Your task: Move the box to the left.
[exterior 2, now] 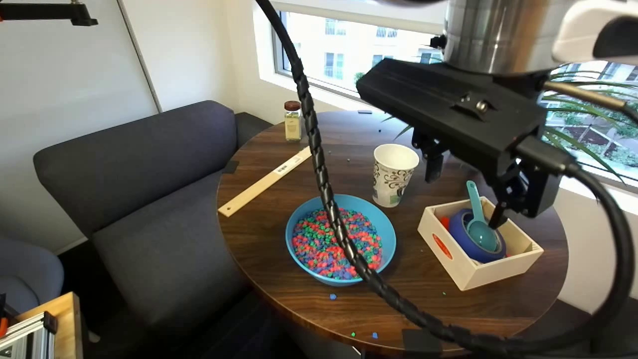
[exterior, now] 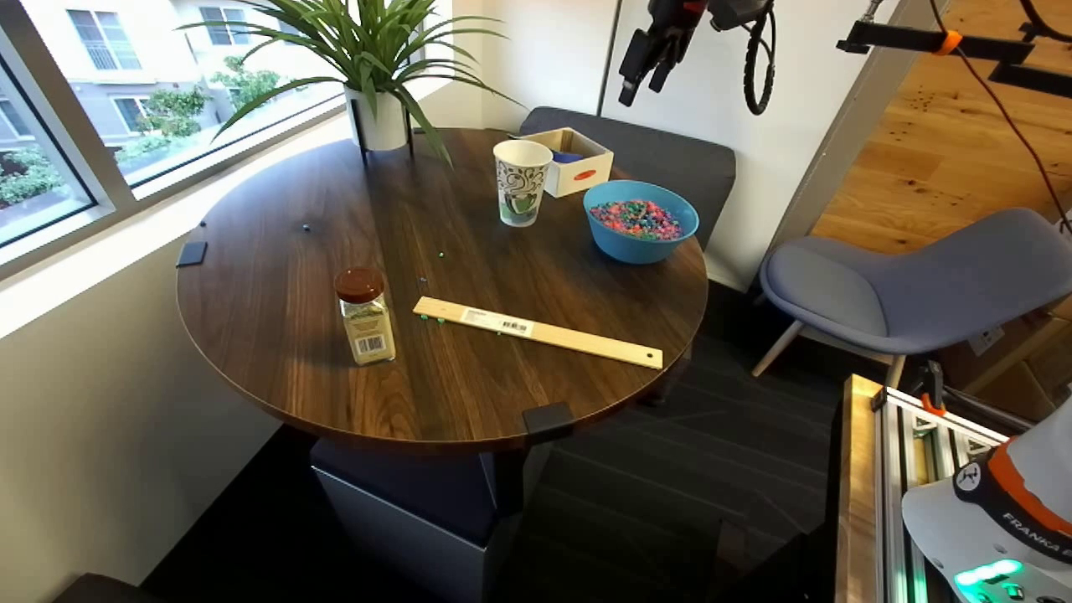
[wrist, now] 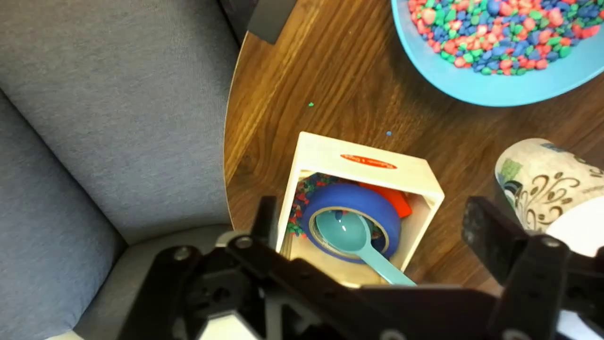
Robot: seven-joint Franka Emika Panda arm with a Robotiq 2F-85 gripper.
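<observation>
Two black fingers (exterior 2: 434, 168) of the gripper (exterior 2: 464, 202) hang spread wide in the air, apart from the pale wooden box (exterior 2: 503, 270) below. The open-topped box, a red oval on its side, stands at the right of a round table (exterior 2: 351, 179) in an exterior view, with a patterned paper cup (exterior 2: 390, 180) upright to its left and a blue bowl (exterior 2: 375, 215) of red, green and blue bits (exterior 2: 314, 244) farther left. Inside the box, as the wrist view shows, lie a roll of blue tape (wrist: 351, 194), a red piece (wrist: 398, 202), more of the coloured bits and a teal scoop (wrist: 344, 232), its round end resting in the ring of the tape. A black cable (exterior 2: 309, 109) crosses in front of the bowl in an exterior view, a dark grey bench (exterior 2: 164, 219) at left. A wooden strip (exterior: 578, 339) with a barcode label lies on the table's near side in an exterior view, a jar (exterior: 368, 335) with a reddish-brown lid to its left, a potted plant (exterior: 368, 63) at the far side by a window (exterior: 180, 67), and a blue-grey chair (exterior: 825, 285) apart at right
</observation>
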